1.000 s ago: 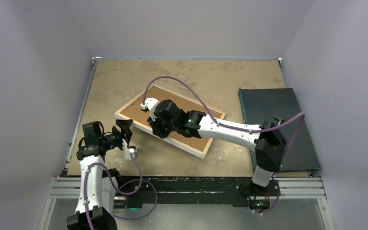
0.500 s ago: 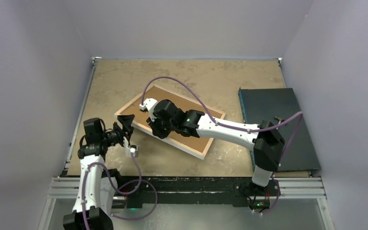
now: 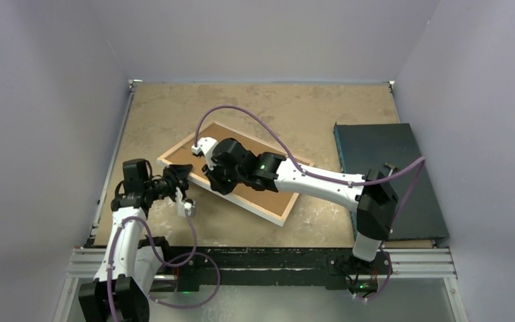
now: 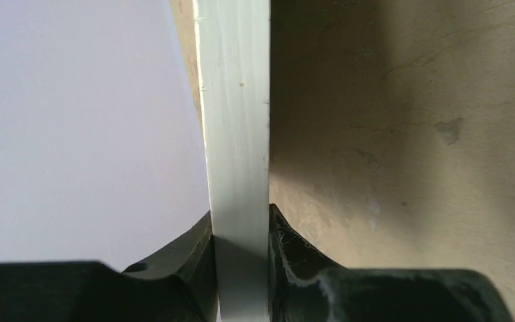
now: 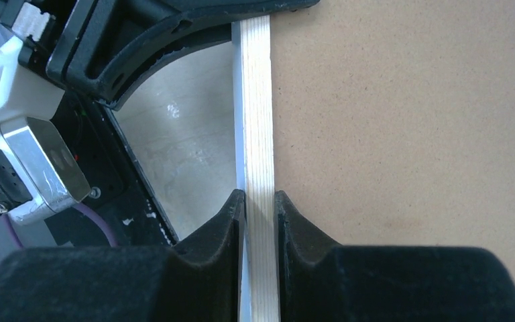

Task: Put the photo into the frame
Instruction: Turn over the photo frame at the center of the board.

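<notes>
left gripper point(image 4: 241, 231): fingers pressed onto both faces of white rail of frame point(image 3: 265, 212), at its left corner. right gripper point(image 5: 259, 201): fingers pinching light-wood rail on same near-left side, just beside left gripper. frame: wood back up, set askew near middle of table point(image 3: 174, 107), 1 corner toward each arm. brown backing board point(image 5: 409, 134) fills its opening. whether held corner is off table: cannot tell. dark mat point(image 3: 375, 147) at right table edge, apart from frame.
</notes>
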{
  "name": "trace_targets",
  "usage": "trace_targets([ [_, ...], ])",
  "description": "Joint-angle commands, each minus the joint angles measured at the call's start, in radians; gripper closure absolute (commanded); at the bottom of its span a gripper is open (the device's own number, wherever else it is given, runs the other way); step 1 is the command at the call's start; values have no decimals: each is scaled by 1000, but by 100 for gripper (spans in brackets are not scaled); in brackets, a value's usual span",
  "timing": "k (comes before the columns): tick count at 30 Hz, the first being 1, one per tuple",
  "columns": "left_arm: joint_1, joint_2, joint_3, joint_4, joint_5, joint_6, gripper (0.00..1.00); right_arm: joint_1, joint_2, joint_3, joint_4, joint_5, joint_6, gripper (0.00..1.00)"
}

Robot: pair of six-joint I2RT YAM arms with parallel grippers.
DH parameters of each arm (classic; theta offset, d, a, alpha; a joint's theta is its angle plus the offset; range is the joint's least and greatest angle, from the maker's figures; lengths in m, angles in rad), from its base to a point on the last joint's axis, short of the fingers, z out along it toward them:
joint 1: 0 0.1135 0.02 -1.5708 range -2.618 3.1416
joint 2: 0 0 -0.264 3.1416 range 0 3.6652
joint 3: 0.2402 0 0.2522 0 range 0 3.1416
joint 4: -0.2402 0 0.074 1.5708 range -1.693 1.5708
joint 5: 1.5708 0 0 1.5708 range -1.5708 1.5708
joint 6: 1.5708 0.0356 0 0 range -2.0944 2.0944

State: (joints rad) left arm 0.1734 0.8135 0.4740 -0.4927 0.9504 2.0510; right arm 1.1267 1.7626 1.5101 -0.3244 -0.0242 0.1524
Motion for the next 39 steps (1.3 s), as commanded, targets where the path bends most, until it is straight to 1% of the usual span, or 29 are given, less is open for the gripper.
trace_targets([
  [1, -17, 12, 85, -44, 7, 319, 88, 10, -51, 47, 55, 33, -18, 81],
  [2, -17, 11, 97, -63, 7, 318, 92, 9, -57, 45, 47, 60, -27, 70],
  [3, -18, 8, 106, -85, 9, 323, 93, 10, -69, 39, 44, 86, -35, 60],
  [4, -18, 5, 120, -113, 10, 324, 94, 12, -87, 30, 44, 113, -47, 48],
  [5, -18, 2, 129, -134, 13, 321, 95, 15, -100, 24, 36, 140, -59, 39],
  [6, -18, 0, 138, -155, 16, 315, 95, 21, -112, 23, 23, 159, -80, 34],
  [8, -19, -3, 168, -209, 19, 292, 97, 57, -130, 22, -22, 216, -128, 29],
  [11, -19, 6, 223, -289, 21, 241, 98, 106, -156, 13, -94, 250, -191, 24],
  [13, -18, 8, 246, -297, 18, 194, 98, 121, -169, 15, -144, 250, -207, 23],
  [16, -18, 4, 269, -280, 27, 117, 99, 145, -191, 11, -197, 246, -218, 21],
  [18, -18, 3, 284, -273, 33, 69, 99, 154, -205, -3, -208, 282, -218, 21],
  [22, -18, 0, 297, -284, 34, 54, 99, 158, -206, -16, -244, 362, -217, 21],
  [30, -18, 5, 318, -256, 35, -42, 99, 174, -166, -45, -282, 442, -220, 23],
  [33, -18, 4, 322, -239, 34, -64, 99, 182, -141, -48, -276, 518, -216, 24],
  [35, -18, 2, 322, -231, 38, -80, 99, 181, -114, -25, -278, 582, -205, 28],
  [36, -18, 1, 321, -227, 37, -82, 99, 181, -97, -13, -281, 600, -201, 31],
  [38, -18, 1, 322, -213, 38, -100, 99, 183, -67, 8, -287, 643, -181, 44],
  [39, -18, 0, 322, -199, 38, -118, 99, 183, -52, 16, -289, 668, -174, 55],
])
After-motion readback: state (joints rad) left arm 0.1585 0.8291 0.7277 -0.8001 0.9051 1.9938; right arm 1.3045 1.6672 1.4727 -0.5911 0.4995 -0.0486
